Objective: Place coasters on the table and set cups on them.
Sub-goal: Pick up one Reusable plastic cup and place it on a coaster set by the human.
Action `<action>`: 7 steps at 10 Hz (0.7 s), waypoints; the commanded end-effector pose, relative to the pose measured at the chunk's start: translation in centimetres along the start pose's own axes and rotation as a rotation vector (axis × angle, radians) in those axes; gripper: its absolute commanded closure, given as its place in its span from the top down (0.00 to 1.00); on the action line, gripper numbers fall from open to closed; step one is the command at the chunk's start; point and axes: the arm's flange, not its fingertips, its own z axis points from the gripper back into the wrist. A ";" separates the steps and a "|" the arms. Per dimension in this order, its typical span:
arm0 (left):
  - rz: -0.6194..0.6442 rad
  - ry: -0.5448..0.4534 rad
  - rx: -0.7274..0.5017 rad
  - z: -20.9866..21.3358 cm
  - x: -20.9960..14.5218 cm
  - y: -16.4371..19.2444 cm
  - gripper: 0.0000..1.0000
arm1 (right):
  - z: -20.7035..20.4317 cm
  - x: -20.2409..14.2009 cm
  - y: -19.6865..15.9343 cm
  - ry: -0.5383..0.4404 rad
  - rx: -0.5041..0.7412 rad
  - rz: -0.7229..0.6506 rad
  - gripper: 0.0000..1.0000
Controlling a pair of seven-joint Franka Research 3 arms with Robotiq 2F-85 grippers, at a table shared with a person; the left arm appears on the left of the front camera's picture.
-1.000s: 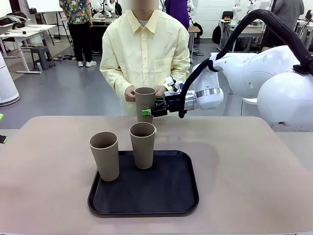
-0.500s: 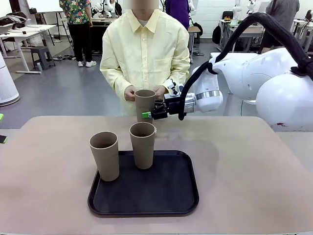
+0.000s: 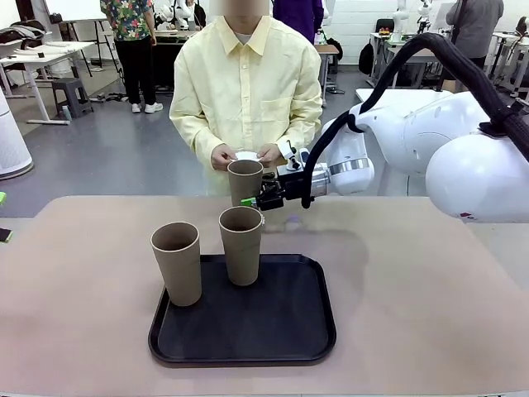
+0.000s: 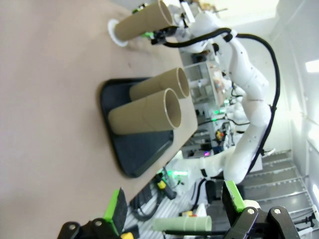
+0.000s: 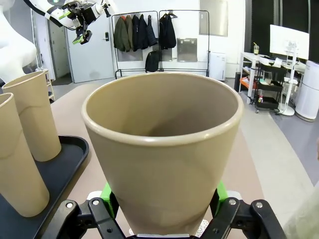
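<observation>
My right gripper [image 3: 250, 200] is shut on a brown-beige cup [image 3: 245, 180] near the table's far edge, in front of the person. In the left wrist view this cup [image 4: 142, 22] stands on or just above a white lacy coaster [image 4: 115, 34] lying on the table [image 3: 413, 281]. The person's hands hold more white coasters [image 3: 246, 155] just behind the cup's rim. Two other cups [image 3: 176, 263] [image 3: 240, 246] stand upright on the black tray. In the right wrist view the green pads [image 5: 106, 193] press on both sides of the held cup [image 5: 162, 149]. My left gripper [image 4: 174, 204] hangs open and holds nothing.
The black tray [image 3: 273, 322] lies in the middle of the table toward my side. The person stands at the far edge behind the held cup. Bare tabletop lies to the left and right of the tray.
My right gripper has lowered the cup toward the table at the far edge. The person's hands now show white coasters above the cup's rim.
</observation>
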 end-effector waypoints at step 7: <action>-0.015 0.000 -0.007 0.1 0.0 0.0 1.00 | 0.2 -0.8 -1.6 -0.008 0.025 0.027 0.84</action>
